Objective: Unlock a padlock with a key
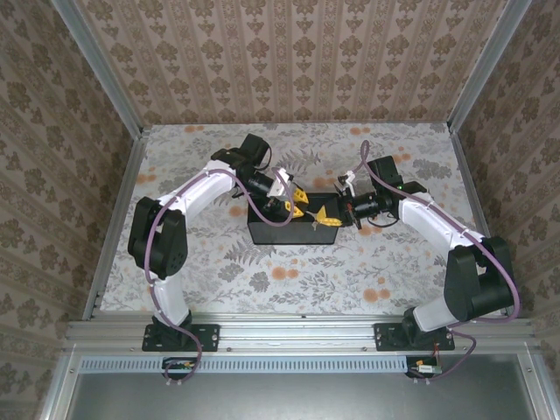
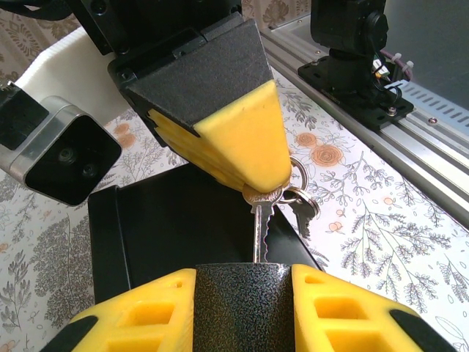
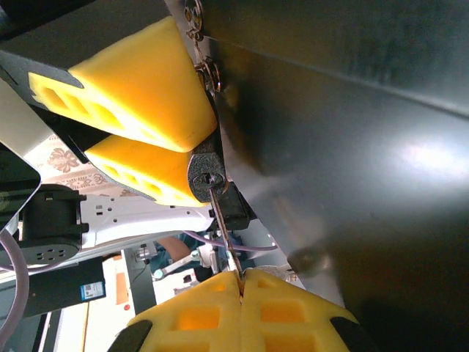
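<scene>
Robot-lab test booth: patterned wall panels point(image 1: 289, 52), aluminium frame rail point(image 1: 297, 333), flower-print tabletop point(image 1: 289, 280).

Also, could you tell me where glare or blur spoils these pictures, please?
Right wrist view: broad white glare on the dark box, whose surface looks soft, while the key is sharp. Left wrist view: even light, key crisp, no glare. Top external view: evenly lit, no glare, everything in focus.

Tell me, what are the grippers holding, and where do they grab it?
The left gripper pinches the padlock by its body; the right gripper pinches the key by its head.
</scene>
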Controlling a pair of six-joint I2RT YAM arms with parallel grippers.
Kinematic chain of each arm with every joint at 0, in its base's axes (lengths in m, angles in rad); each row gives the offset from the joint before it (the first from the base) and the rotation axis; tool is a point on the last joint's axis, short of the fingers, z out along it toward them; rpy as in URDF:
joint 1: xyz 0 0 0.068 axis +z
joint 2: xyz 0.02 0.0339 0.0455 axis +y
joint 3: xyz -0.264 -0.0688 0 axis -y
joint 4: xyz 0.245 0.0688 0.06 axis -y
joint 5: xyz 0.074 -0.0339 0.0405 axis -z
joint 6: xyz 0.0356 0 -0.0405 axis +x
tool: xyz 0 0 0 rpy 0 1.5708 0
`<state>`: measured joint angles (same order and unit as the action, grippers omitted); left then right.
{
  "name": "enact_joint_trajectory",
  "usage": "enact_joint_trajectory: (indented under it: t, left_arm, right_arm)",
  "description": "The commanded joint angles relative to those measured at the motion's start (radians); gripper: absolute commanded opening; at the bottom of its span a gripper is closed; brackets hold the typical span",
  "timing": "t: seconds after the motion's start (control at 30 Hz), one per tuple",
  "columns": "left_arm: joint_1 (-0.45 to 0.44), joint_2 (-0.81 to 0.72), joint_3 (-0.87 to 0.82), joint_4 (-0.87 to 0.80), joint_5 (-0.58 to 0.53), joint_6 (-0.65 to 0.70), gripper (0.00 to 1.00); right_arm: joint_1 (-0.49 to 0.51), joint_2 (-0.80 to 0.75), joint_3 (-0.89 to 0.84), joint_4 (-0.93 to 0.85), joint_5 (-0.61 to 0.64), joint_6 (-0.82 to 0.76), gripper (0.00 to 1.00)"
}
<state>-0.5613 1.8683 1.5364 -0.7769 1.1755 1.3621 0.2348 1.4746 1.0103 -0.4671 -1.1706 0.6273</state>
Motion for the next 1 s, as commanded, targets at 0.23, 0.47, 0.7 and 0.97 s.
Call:
enact_joint_trajectory:
  t: [0.23,0.47,0.7,0.97]
  left_arm:
    - [-0.008,-0.038,0.040,-0.087,0.115,0.087,0.23]
    - [-0.008,-0.024,0.069,-0.148,0.104,0.122,0.21]
    - [-0.002,-0.021,0.047,-0.044,0.087,0.028,0.22]
    - [-0.029,-0.070,-0.062,0.284,-0.055,-0.242,0.25]
  right_arm:
    - [-0.002,-0.003,-0.007,0.056,0.049,0.031,0.00]
    - [-0.002,-0.015,0.004,0.027,0.076,0.009,0.00]
    - [0.000,-0.039,-0.011,0.022,0.075,0.005,0.00]
    - [0.012,-0.127,-0.103,0.139,0.134,0.130,0.00]
